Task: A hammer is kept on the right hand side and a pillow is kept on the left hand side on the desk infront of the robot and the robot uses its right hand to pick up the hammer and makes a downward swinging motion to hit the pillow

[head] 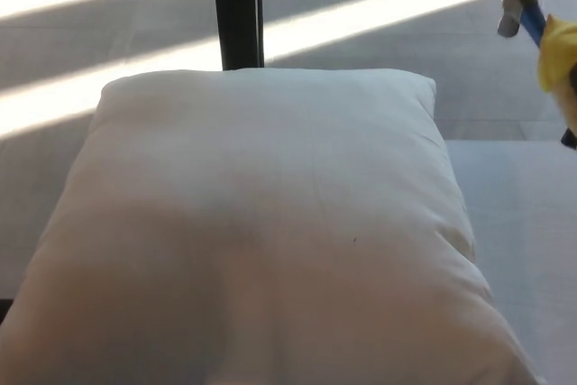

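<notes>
White pillow (270,232) filling most of the head view, lying flat on the desk (532,241), one corner toward the upper right; a faint central crease and a tiny dark speck on the cover. Hammer (523,2) at the upper right edge, raised above floor level and well apart from the pillow: metal head uppermost, blue shaft slanting down to the right into a yellow wrapping (559,51) cut off by the frame border. Right hand (570,138) visible only as a small dark sliver at the right edge, just below the yellow wrapping; finger state impossible to tell. Left hand out of view. Black upright post (237,8) behind the pillow; sunlit bands across the grey floor (108,42)
</notes>
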Robot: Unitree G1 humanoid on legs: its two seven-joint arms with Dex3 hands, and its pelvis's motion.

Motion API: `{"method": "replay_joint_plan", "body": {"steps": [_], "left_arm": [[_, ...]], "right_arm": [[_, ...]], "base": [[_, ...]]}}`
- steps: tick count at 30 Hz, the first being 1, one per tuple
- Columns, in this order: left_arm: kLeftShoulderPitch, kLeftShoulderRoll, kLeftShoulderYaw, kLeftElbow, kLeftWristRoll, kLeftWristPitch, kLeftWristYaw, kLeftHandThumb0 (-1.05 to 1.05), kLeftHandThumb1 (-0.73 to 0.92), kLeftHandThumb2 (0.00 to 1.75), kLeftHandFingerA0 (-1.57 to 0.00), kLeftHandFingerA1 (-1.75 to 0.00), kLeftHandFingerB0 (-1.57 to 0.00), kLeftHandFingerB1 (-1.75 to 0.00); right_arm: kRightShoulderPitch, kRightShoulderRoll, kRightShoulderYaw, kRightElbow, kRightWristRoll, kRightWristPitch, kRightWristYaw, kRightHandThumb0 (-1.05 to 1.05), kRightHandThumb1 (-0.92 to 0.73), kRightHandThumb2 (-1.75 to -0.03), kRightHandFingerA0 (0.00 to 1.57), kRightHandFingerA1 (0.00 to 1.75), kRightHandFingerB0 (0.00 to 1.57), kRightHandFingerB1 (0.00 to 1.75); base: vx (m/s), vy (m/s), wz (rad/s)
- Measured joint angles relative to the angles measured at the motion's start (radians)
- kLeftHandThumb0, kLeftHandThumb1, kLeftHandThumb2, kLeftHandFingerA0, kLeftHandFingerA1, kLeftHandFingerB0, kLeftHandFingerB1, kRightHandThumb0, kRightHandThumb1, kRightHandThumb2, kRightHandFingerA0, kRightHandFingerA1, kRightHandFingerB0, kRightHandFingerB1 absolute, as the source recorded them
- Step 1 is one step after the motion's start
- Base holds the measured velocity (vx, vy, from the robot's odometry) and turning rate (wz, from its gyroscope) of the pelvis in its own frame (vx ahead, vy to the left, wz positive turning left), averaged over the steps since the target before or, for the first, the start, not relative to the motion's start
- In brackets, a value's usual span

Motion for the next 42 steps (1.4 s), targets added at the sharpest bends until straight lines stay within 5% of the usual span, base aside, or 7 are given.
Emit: {"method": "replay_joint_plan", "body": {"steps": [16, 17, 19, 23, 30, 33, 42], "left_arm": [[-0.008, 0.0, -0.003, -0.001, 0.0, 0.0, 0.0, -0.65, 0.76, 0.62, -0.58, -0.6, -0.5, -0.47], [-0.008, 0.0, -0.003, -0.001, 0.0, 0.0, 0.0, -0.65, 0.59, 1.0, -0.55, -0.67, -0.44, -0.58], [-0.008, 0.0, -0.003, 0.0, 0.0, 0.0, 0.0, -0.64, 0.74, 0.62, -0.59, -0.59, -0.51, -0.47], [-0.01, 0.0, -0.003, -0.001, 0.0, 0.0, 0.0, -0.64, 0.76, 0.62, -0.57, -0.58, -0.49, -0.45], [-0.009, 0.0, -0.003, 0.0, 0.0, 0.0, 0.0, -0.63, 0.59, 0.99, -0.53, -0.68, -0.43, -0.59], [-0.009, 0.0, -0.003, 0.0, 0.0, 0.0, -0.001, -0.66, 0.75, 0.62, -0.59, -0.61, -0.51, -0.46], [-0.01, 0.0, -0.003, -0.001, -0.001, 0.0, -0.001, -0.65, 0.75, 0.62, -0.58, -0.6, -0.51, -0.47]], "right_arm": [[0.254, -0.063, 0.387, 0.019, -0.192, -0.126, -0.018, -0.25, -0.52, -1.14, 0.92, 1.75, 0.81, 1.48], [0.261, -0.068, 0.406, 0.021, -0.203, -0.137, -0.021, -0.22, -0.52, -1.11, 0.91, 1.73, 0.81, 1.48], [0.266, -0.078, 0.432, 0.021, -0.218, -0.158, -0.022, -0.28, -0.51, -1.12, 1.2, 1.35, 0.97, 1.18], [0.273, -0.111, 0.49, 0.027, -0.253, -0.211, -0.032, -0.2, -0.62, -0.93, 0.89, 1.75, 0.76, 1.52], [0.276, -0.157, 0.586, 0.058, -0.308, -0.31, -0.054, -0.23, -0.59, -0.91, 1.0, 1.52, 0.86, 1.34], [0.28, -0.174, 0.622, 0.07, -0.328, -0.354, -0.063, -0.21, -0.57, -0.99, 0.93, 1.6, 0.83, 1.37], [0.313, -0.209, 0.728, 0.101, -0.388, -0.489, -0.082, -0.2, -0.72, -0.68, 0.78, 1.22, 0.73, 0.69]], "base": [[0.0, 0.0, 0.0], [0.0, 0.0, 0.0], [0.0, 0.0, 0.0], [0.0, 0.0, 0.0], [0.0, 0.0, 0.0], [0.0, 0.0, 0.0], [0.0, 0.0, 0.0]]}}
